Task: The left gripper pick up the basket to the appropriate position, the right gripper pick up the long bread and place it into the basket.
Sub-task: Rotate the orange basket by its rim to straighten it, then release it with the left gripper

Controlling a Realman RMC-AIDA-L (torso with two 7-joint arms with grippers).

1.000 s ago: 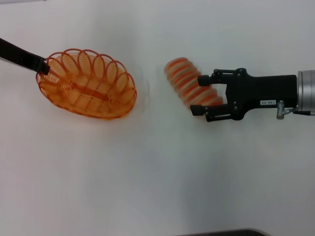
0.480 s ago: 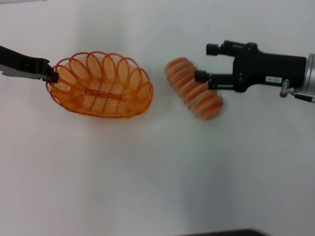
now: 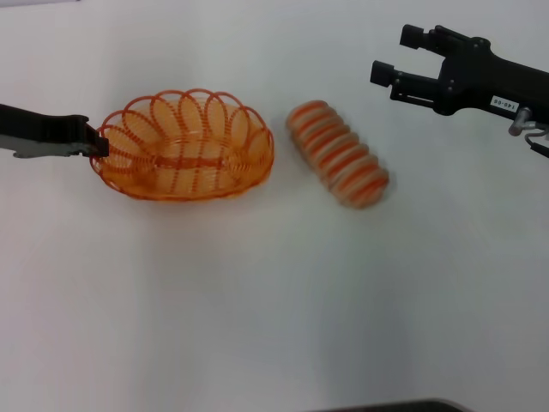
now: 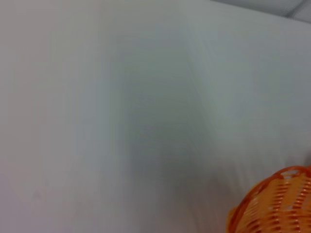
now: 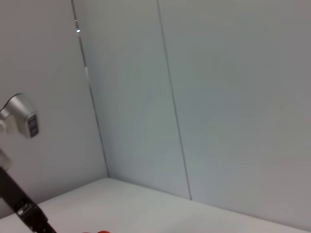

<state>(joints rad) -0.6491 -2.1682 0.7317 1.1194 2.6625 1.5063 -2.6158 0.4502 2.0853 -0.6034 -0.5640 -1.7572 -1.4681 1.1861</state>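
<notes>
The orange wire basket sits left of centre in the head view, nearly level; I cannot tell whether it touches the table. My left gripper reaches in from the left and is shut on the basket's left rim. Part of the basket also shows in the left wrist view. The long bread, tan with orange stripes, lies slanted on the table just right of the basket, apart from it. My right gripper is open and empty, raised up and to the right of the bread.
The white table spreads bare in front of the basket and bread. A dark edge shows at the near side. The right wrist view shows a pale panelled wall and a black arm piece.
My right gripper has withdrawn from around the bread, moving up and to the right; the bread stays on the table. My left gripper has carried the basket rightward and levelled it.
</notes>
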